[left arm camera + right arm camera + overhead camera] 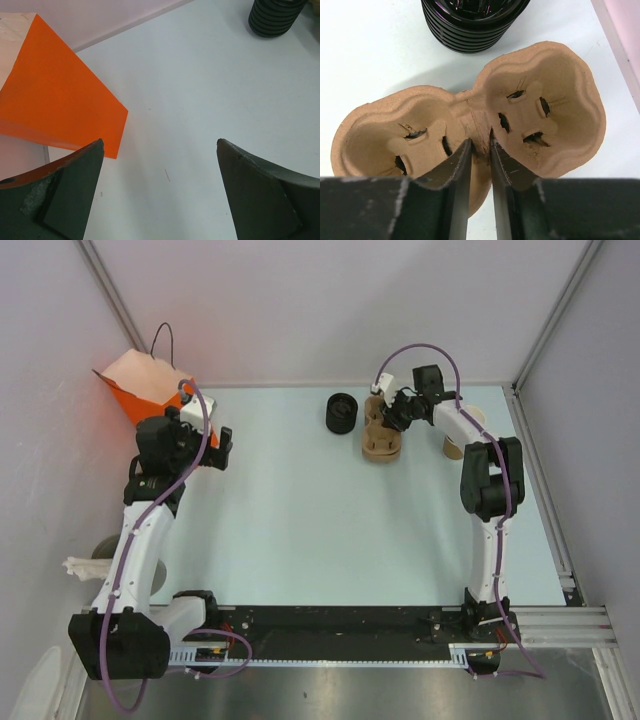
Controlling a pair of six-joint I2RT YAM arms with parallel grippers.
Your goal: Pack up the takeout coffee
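My right gripper (388, 420) (480, 146) is shut on the middle ridge of the moulded brown cardboard cup carrier (381, 443) (547, 95), which lies at the back of the table with both wells empty. A stack of black ribbed lids (341, 412) (470, 22) stands just left of it. Tan paper cups (454, 447) show partly behind the right arm; I cannot tell a single cup from the stack. My left gripper (224, 450) (160, 147) is open and empty, high over the bare table beside the orange bag.
An orange paper bag (140, 388) (60, 100) with a dark handle lies at the back left by the wall. The lid stack also shows at the top right of the left wrist view (277, 17). Walls close the table at the back and sides.
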